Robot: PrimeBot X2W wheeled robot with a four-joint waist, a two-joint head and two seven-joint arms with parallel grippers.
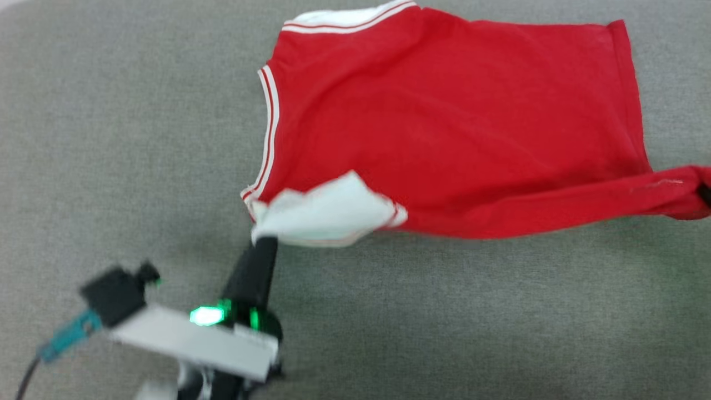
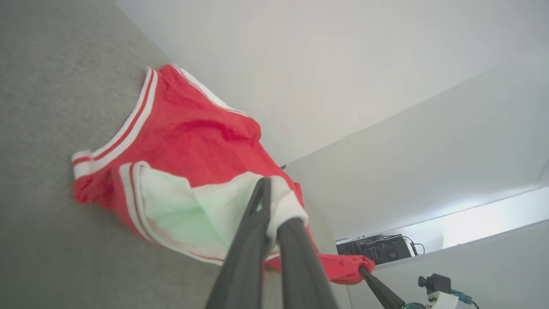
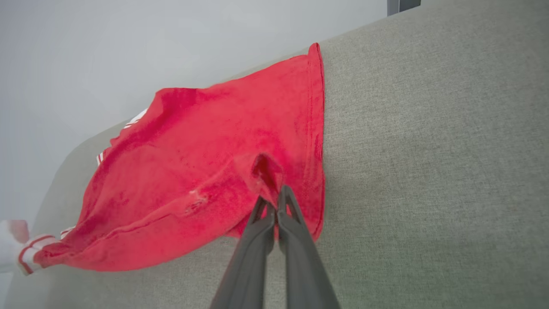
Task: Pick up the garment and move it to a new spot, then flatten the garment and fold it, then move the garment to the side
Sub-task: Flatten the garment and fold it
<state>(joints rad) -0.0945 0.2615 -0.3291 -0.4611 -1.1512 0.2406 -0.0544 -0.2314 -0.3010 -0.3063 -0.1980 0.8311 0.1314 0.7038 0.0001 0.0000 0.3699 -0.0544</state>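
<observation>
Red garment [image 1: 455, 122] lying spread towards the far edge of the grey fabric surface [image 1: 111, 139], left gripper [image 1: 265, 243] closed on its white sleeve [image 1: 328, 216] and right gripper [image 3: 276, 201] closed on a red hem corner, apparently to tension it for flattening

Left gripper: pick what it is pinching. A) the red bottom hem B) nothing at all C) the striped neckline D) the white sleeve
D: the left gripper has its dark fingers shut on the white sleeve of the garment, while the right gripper pinches red cloth at the other end.
</observation>
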